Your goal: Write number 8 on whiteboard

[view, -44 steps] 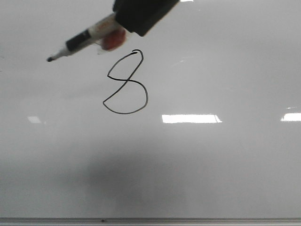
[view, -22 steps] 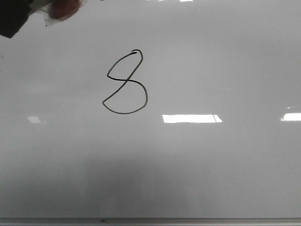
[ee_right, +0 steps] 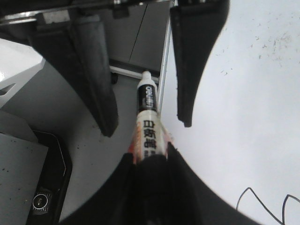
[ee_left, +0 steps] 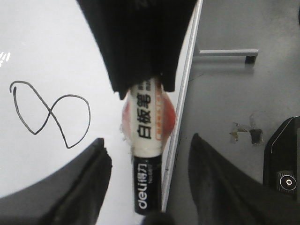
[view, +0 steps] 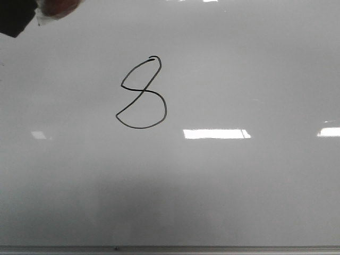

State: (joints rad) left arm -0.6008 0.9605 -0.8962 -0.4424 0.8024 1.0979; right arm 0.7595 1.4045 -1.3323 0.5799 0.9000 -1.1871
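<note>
The number 8 (view: 142, 93) is a thin black two-loop figure on the whiteboard (view: 239, 186). It also shows in the left wrist view (ee_left: 49, 112), and partly in the right wrist view (ee_right: 262, 202). My right gripper (ee_right: 150, 157) is shut on a white and black marker (ee_right: 148, 119) with red tape round it. In the front view only my left gripper's black corner (view: 15, 22) and the red tape show at the top left, far from the 8. My left gripper (ee_left: 149, 140) is open, its fingers (ee_left: 79, 183) on either side of the marker's black end (ee_left: 147, 185) without touching it, over the board's metal edge strip (ee_left: 182, 112).
Beyond the board's edge lies a grey surface (ee_left: 225, 103) with a black device (ee_left: 283, 164), also seen in the right wrist view (ee_right: 42, 187). A grey bar (ee_left: 227, 52) lies further off. The board's near edge strip (view: 170, 248) runs along the bottom of the front view.
My right gripper has moved the marker left, from just above the 8 to the top left corner of the front view. The 8 is unchanged.
</note>
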